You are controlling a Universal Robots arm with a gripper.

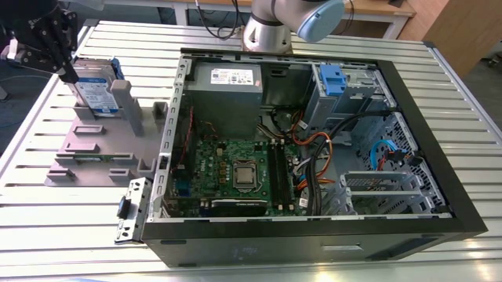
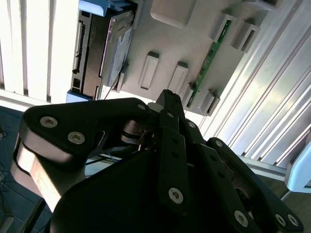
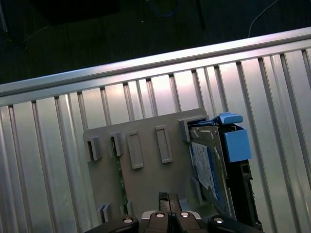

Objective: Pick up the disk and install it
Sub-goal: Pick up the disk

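Gripper jaws closed empty as I hover above the grey stand near the disk, parked on edge in its slot, presumably for easy top grasp.

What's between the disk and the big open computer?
In the exterior view, the grey stand's upright posts stand between the disk and the computer case.
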